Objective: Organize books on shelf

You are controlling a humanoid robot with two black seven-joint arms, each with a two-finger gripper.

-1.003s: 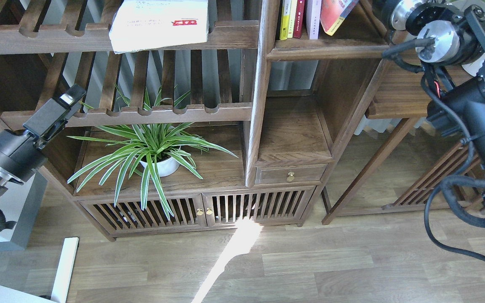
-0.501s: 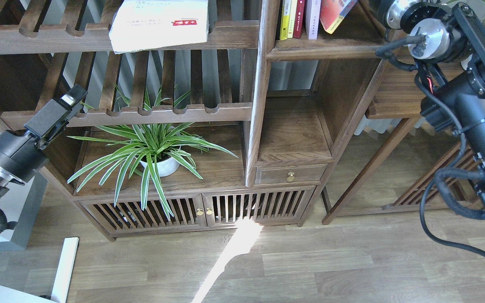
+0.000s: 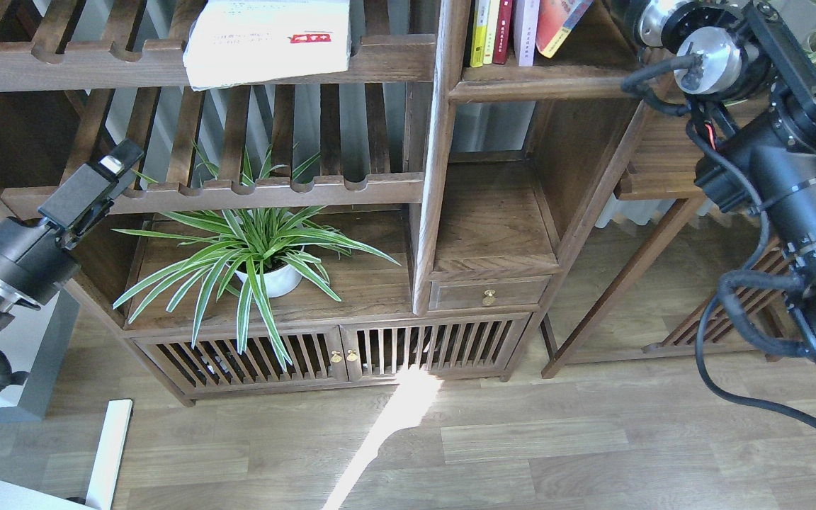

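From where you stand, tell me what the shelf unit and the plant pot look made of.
The shelf unit looks like dark-stained wood with a matte finish: grain lines show on its planks. The plant pot looks like smooth white glazed ceramic, possibly plastic; leaves hide most of it.

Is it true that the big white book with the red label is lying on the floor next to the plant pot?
No. The head view shows the thick white book with the red label lying up on the top slatted rack, high above the plant pot.
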